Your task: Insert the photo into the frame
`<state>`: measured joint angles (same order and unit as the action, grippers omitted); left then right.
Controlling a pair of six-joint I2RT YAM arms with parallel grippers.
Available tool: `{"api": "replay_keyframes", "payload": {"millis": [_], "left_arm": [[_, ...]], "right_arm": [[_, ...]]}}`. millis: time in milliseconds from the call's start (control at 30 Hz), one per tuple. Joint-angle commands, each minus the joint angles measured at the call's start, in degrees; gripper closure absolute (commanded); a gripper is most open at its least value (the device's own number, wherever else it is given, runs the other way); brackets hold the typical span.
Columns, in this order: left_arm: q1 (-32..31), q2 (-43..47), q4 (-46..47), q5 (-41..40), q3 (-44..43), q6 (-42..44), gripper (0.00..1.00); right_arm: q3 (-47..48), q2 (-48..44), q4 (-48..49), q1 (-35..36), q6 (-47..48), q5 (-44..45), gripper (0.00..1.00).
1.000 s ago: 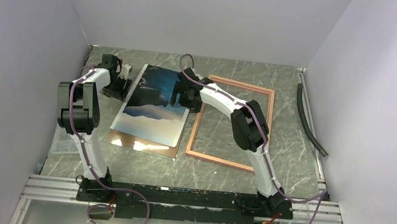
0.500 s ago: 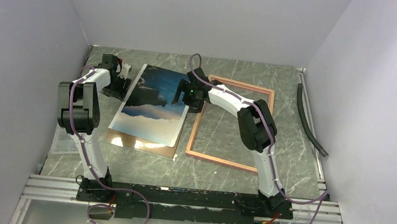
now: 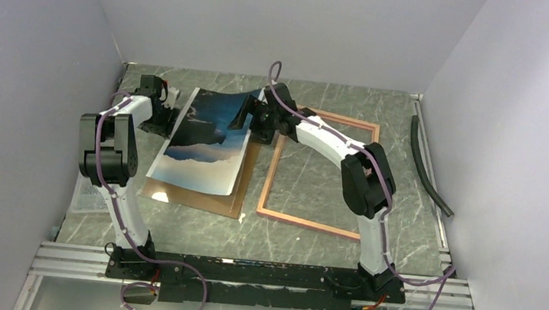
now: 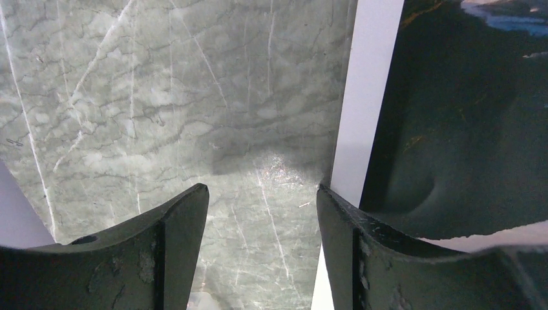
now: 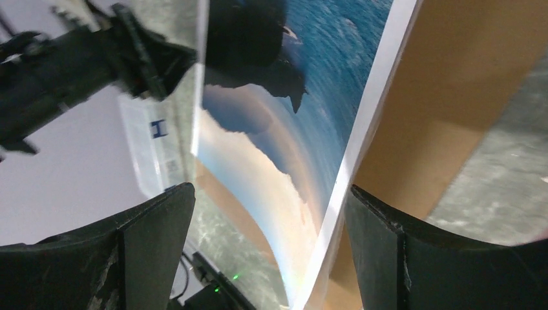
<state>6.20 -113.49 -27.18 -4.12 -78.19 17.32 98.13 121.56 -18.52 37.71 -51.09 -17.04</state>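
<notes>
Here, doing the pickup step: propping the photo's (image 3: 207, 144) far right corner off the brown board (image 3: 197, 199), left of the table's (image 3: 285, 241) middle, between the right gripper's (image 5: 270, 194) wide-open jaws. Resting the left gripper (image 4: 260, 190), also open, at its left edge. Next, probably needing a pinch, then carrying it right into the frame (image 3: 302, 224).

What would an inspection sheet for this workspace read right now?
Surface: green marbled table.
Job's things: photo on brown backing board, far right corner curled up; frame flat beside it, no photo inside.
Clutter: black hose at right edge; clear plastic piece at left.
Hands: left hand open beside photo's left edge; right hand open, photo's edge between its fingers.
Cables: purple cables along both arms.
Surroundings: plain pale walls.
</notes>
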Motion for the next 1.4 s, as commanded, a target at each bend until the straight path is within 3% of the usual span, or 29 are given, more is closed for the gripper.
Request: {"api": "replay_keyframes", "payload": {"millis": [0,167,300,500,933,1067,1267,1367], "left_arm": [[-1.45,-2.52,-4.09,4.7,2.56,-0.75,0.32],[-1.41,-3.04,-4.91,5.36,1.64,-1.04,0.32],[-1.4,-2.85,-5.31,5.63,1.51,-1.39,0.32],[-0.55,-2.27,-5.79,4.69,0.38,-0.87,0.32],[3.87,-3.37,-4.58,-0.47,-3.57,0.78,0.32],[4.09,-3.23,-4.42,-0.07,-3.21,1.11,0.32],[4.0,-4.05,-4.46,1.45,-2.17,1.61,0.32],[3.39,-4.28,-4.24,1.57,-1.51,2.1,0.32]], "right_arm": [[-4.63,-4.73,19.89,2.06,-3.85,-11.66,0.12],[-7.79,-3.2,33.08,2.12,-8.23,-20.59,0.1],[-8.7,-0.91,35.4,2.23,-10.62,-22.01,0.1],[-13.14,-5.16,34.83,0.46,-9.69,-20.42,0.11],[-21.52,-6.26,43.65,-1.36,-16.38,-20.99,0.19],[-22.09,-6.15,43.08,-1.71,-16.43,-20.87,0.25],[-25.0,-7.58,42.44,-3.45,-16.49,-20.28,0.45],[-26.74,-8.95,41.71,-4.35,-15.47,-20.1,0.48]]}}
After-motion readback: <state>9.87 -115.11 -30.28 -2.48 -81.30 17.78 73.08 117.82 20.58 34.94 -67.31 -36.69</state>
